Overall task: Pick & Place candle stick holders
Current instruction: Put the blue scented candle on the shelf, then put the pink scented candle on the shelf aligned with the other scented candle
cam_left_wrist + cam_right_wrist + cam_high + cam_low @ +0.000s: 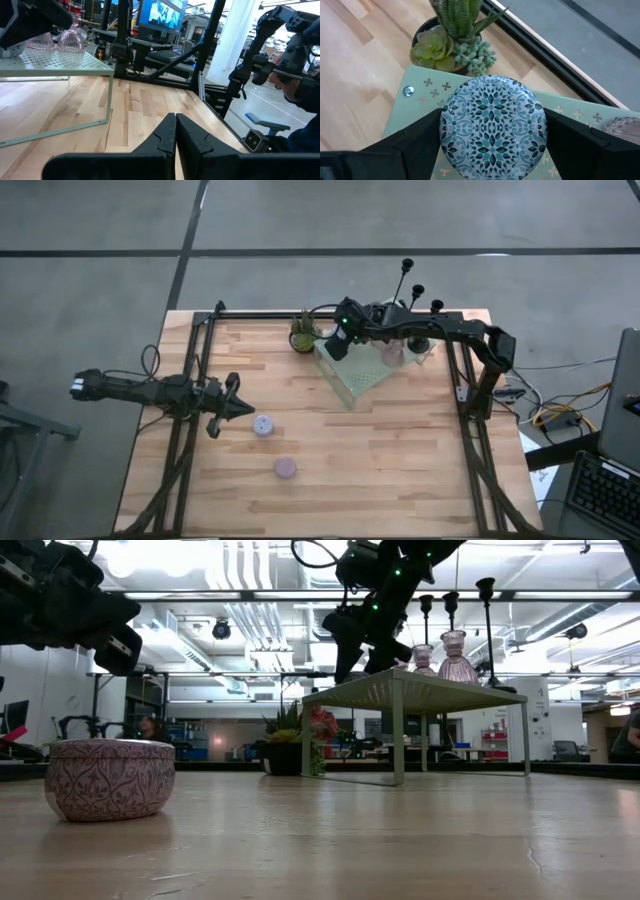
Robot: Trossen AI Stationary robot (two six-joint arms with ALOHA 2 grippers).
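I see the right tool part open around the blue patterned round holder, one dark finger on each side, over the corner of the pale green platform nearest the potted plant. 2 pinkish glass cups stand on that platform, with 3 black stemmed holders at the desk's far edge. My left tool has its fingers pressed together, empty, just beside the lilac holder; the pink holder sits nearer the front.
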